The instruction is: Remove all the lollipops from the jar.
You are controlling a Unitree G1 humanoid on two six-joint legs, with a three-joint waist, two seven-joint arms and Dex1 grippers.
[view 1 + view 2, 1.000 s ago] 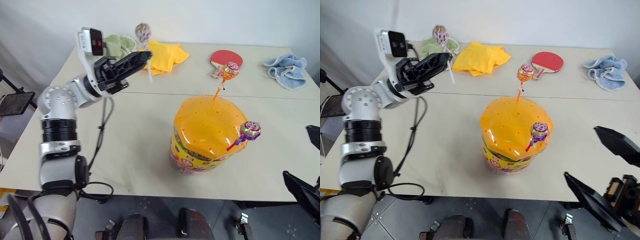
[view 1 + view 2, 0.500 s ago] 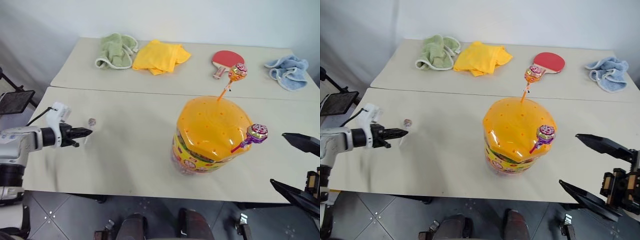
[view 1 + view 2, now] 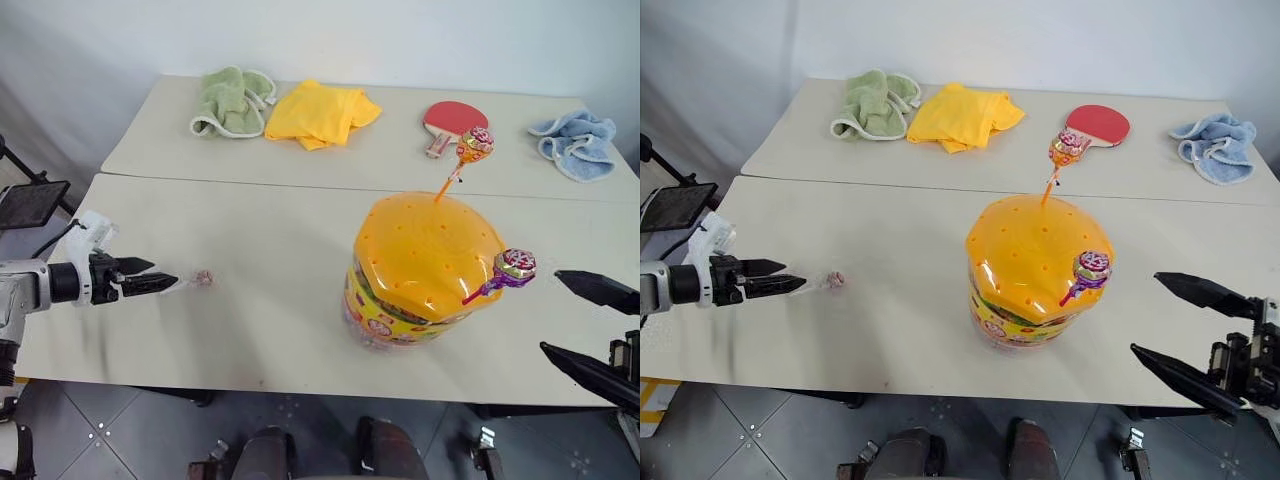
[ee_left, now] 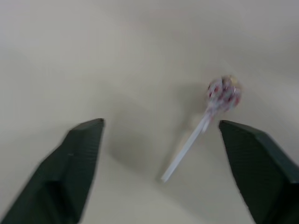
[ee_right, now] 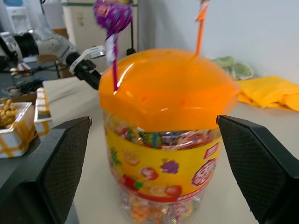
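Dropped white-stick lollipop (image 3: 203,278) beside domed glossy jar (image 3: 420,268)

Two beige tables (image 3: 290,330) stand one behind the other before a white wall (image 3: 400,40).

Two lollipops (image 3: 513,266) in jar (image 3: 420,275); one (image 3: 203,278) on table

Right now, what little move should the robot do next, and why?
Probably ease the open right gripper toward the purple lollipop on the jar nearest it. One lollipop already lies on the table before the open left gripper, and two remain stuck in the orange lid, the other being the orange-stick lollipop.
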